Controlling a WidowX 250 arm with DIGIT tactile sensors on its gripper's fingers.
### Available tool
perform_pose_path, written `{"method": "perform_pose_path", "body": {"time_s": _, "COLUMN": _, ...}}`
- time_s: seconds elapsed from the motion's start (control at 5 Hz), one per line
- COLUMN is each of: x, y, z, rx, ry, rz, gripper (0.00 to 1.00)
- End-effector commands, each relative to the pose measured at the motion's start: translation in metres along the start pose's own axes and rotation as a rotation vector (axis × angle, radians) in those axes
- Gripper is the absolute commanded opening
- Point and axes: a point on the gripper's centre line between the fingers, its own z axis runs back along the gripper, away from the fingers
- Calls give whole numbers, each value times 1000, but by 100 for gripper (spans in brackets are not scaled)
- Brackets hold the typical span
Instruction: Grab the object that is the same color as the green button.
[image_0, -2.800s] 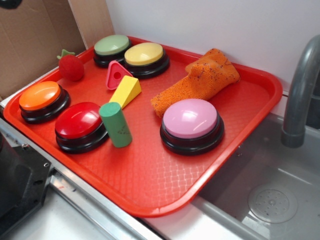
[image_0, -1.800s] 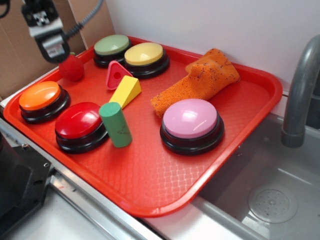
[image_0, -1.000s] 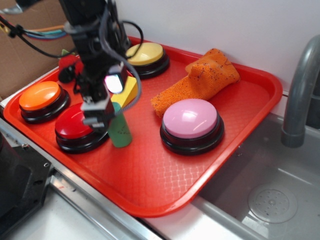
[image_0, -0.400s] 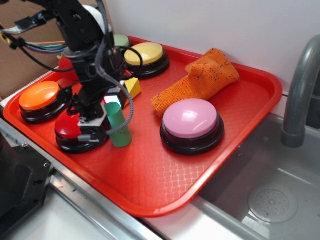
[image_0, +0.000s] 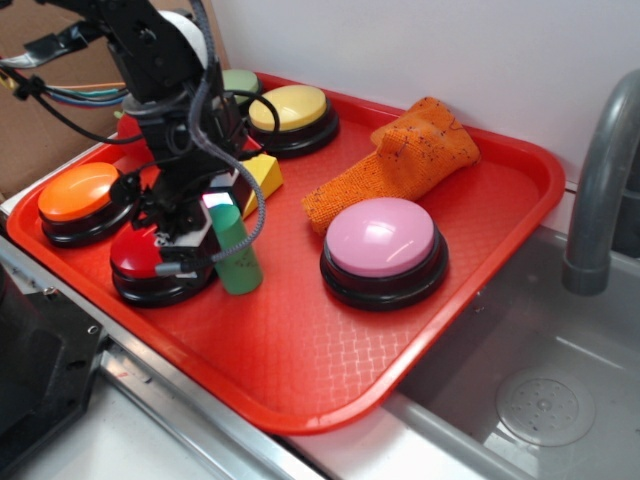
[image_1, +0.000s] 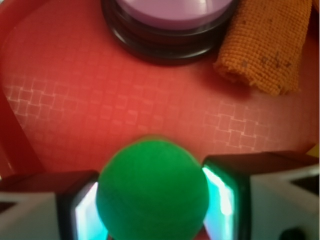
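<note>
Gripper (image_1: 152, 200) down over upright green cylinder block (image_1: 152, 187), jaws straddling top, pads at its sides, grip unconfirmed. Left: close firmly, lift off red tray (image_0: 300, 340).

red button (image_0: 150, 262) tight left of green cylinder (image_0: 234, 255), bare tray (image_0: 330, 350) right

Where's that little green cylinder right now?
In the exterior view the green cylinder stands upright on the red tray, just right of the red button. The wrist view shows it between the fingers of the gripper.
</note>
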Motion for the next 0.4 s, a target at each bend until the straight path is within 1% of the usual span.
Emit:
{"method": "perform_pose_path", "body": {"time_s": 0.0, "x": 17, "y": 20, "z": 69, "rx": 18, "ry": -36, "rz": 322, "gripper": 0}}
{"method": "perform_pose_path", "body": {"time_s": 0.2, "x": 11, "y": 40, "z": 97, "rx": 37, "ry": 37, "rz": 570, "gripper": 0}}
